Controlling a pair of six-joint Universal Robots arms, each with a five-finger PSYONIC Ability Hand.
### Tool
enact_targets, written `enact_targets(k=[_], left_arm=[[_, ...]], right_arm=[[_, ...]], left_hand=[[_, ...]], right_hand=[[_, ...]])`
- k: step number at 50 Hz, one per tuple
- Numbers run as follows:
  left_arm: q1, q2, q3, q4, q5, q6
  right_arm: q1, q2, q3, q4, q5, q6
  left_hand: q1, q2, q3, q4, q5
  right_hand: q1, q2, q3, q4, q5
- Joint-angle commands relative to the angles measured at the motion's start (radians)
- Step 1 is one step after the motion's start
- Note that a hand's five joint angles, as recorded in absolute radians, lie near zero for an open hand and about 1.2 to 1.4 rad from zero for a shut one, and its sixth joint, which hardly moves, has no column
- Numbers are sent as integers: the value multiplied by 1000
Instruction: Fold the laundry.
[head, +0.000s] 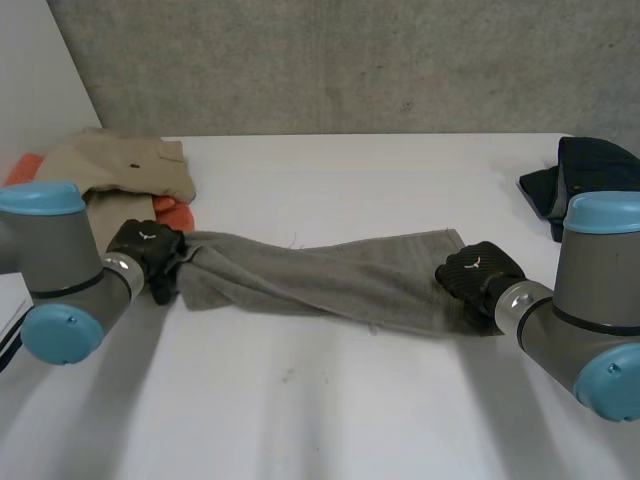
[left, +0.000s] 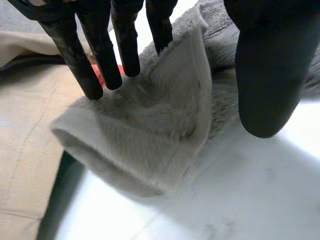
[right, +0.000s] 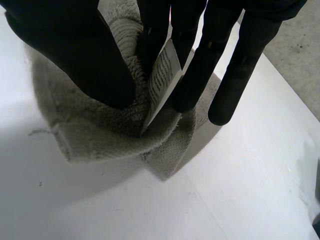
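The towel (head: 320, 275) lay stretched across the worktop (head: 330, 410) between the two hands. The left hand (head: 145, 245) was closed on one end in a pinch, and the right hand (head: 478, 270) pinched the other end by its label (right: 162, 77). Soft, light and limp, the towel would likely sag mid-span, so the corners looked the best hold.

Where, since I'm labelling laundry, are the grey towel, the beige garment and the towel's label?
grey towel (head: 330, 275): head view, its middle stretch.
beige garment (head: 125, 165): head view, its top fold.
label (right: 160, 81): right wrist view, its printed face.
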Motion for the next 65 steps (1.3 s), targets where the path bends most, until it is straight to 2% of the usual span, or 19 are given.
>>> enact_targets(k=[1,7,8,10,16,19,23,28,43,52,54,57,58,59,65], left_arm=[[12,-50,67,4,-20,63],[15,-27,69,15,-20,73],[16,0,58,13,-17,68],[21,31,43,13,-12,60],[36,163,-31,2,58,19],[46,177,-45,-13,110,7],[49,153,-39,-53,138,10],[43,105,-10,-103,118,19],[32,-35,197,-188,71,80],[29,-67,219,-240,51,122],[30,-65,214,-237,45,126],[36,-72,222,-217,48,137],[36,-72,228,-206,49,139],[36,-82,240,-179,57,140],[26,-144,369,-48,133,154]], right_arm=[[-1,6,-3,0,1,-1],[-9,6,-10,0,4,-1],[-15,5,-15,3,4,-1],[-22,2,-21,3,6,-1],[-45,-18,-44,41,-2,-5],[-47,-23,-45,59,-5,-5],[-44,-18,-42,63,-15,-5],[-41,-10,-41,66,-14,-6],[-39,22,-101,61,-6,-11],[-42,74,-145,67,4,-28],[-42,78,-150,66,4,-31],[-39,88,-162,61,3,-41],[-38,89,-168,60,3,-43],[-32,95,-186,57,3,-46],[-16,132,-331,24,24,-41]], left_hand=[[201,203,192,195,198],[653,655,644,647,649],[802,804,793,796,798],[868,870,859,862,864],[722,724,713,715,718],[584,586,575,578,580],[545,547,536,539,541],[434,436,425,427,430],[425,427,416,418,421],[354,356,345,348,351],[369,371,360,363,365],[571,573,562,564,567],[673,675,664,667,670],[933,935,924,926,929],[935,937,926,929,932]], right_hand=[[278,209,197,197,221],[278,209,197,197,221],[278,209,197,197,221],[278,209,197,197,221],[278,209,197,197,221],[278,209,197,197,221],[278,209,197,197,221],[278,209,197,197,221],[278,209,197,197,221],[278,209,197,197,221],[278,209,197,197,221],[278,209,197,197,221],[278,209,197,197,221],[278,209,197,197,221],[278,209,197,197,221]])
